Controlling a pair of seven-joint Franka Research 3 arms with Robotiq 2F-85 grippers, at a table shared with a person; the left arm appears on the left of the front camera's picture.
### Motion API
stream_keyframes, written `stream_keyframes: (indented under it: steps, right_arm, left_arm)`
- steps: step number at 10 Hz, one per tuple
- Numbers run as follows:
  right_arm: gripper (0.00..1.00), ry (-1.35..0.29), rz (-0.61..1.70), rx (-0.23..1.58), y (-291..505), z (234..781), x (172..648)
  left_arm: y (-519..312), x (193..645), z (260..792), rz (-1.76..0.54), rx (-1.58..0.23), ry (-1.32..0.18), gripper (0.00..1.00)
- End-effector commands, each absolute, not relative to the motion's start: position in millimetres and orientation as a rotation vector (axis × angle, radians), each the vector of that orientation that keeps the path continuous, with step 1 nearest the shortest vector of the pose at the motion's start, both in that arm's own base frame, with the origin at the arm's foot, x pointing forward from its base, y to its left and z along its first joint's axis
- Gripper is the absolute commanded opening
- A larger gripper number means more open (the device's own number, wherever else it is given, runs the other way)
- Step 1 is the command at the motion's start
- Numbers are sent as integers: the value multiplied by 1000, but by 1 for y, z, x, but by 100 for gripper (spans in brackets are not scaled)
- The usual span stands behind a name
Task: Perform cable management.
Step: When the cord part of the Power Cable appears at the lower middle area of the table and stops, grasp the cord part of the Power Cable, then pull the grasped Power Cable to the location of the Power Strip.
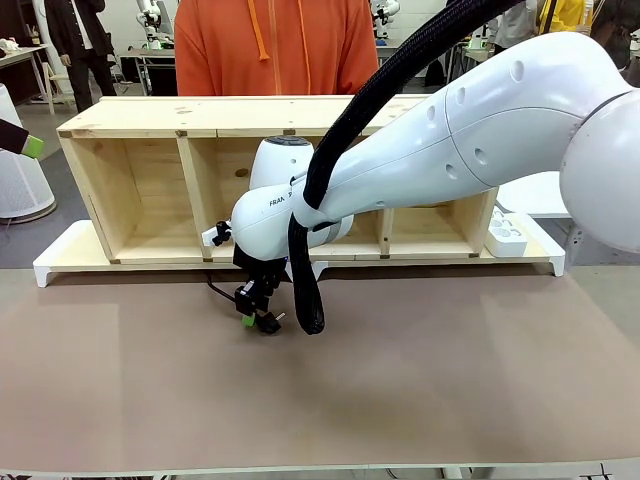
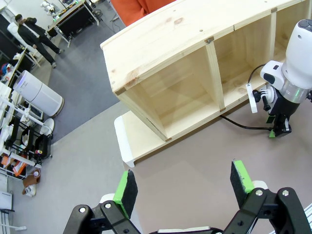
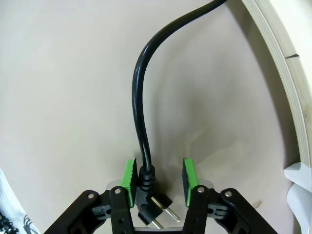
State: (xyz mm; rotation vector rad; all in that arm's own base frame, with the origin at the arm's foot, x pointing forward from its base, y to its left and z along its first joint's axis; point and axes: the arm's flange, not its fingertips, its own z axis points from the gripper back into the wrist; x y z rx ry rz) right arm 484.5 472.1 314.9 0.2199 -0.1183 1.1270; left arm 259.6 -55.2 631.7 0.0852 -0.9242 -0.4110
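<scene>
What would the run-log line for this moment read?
right gripper: closing, straddling small round black plug | long thin black cable: lying on brown table | left gripper: open, empty

Robotics laboratory. Indicators: a brown-covered worktable (image 1: 450, 380) carrying a bare wooden shelf unit (image 1: 150, 115), a grey floor (image 2: 92, 83), cluttered equipment benches (image 2: 78, 17), a storage rack (image 2: 24, 141) and a white cylindrical appliance (image 2: 36, 92).

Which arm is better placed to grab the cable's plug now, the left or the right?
Right. The right gripper has its closing jaws either side of the plug of the cable on the table; the left gripper hangs open, well away from it.
</scene>
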Motion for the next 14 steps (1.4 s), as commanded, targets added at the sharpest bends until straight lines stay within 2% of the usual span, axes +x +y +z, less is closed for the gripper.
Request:
stream_keyframes:
  steps: [1, 2, 3, 4, 8, 9, 14]
  right_arm:
    - [31, -121, 1101, 218, 474, 313, 486]
    - [2, -117, 1102, 214, 474, 314, 486]
    - [12, -112, 1104, 204, 475, 315, 486]
    - [0, -107, 1103, 196, 476, 317, 486]
    - [0, -58, 1127, 204, 482, 317, 487]
    - [0, -103, 1124, 214, 472, 315, 484]
    - [0, -103, 1124, 214, 472, 315, 484]
  left_arm:
    - [-55, 262, 632, -410, 86, -935, 100]
    - [-55, 262, 632, -410, 86, -935, 100]
    - [-55, 262, 632, -410, 86, -935, 100]
    - [-55, 262, 632, -410, 86, -935, 100]
    - [-55, 262, 632, -410, 86, -935, 100]
    - [-55, 262, 632, -410, 86, -935, 100]
    - [-55, 262, 632, -410, 86, -935, 100]
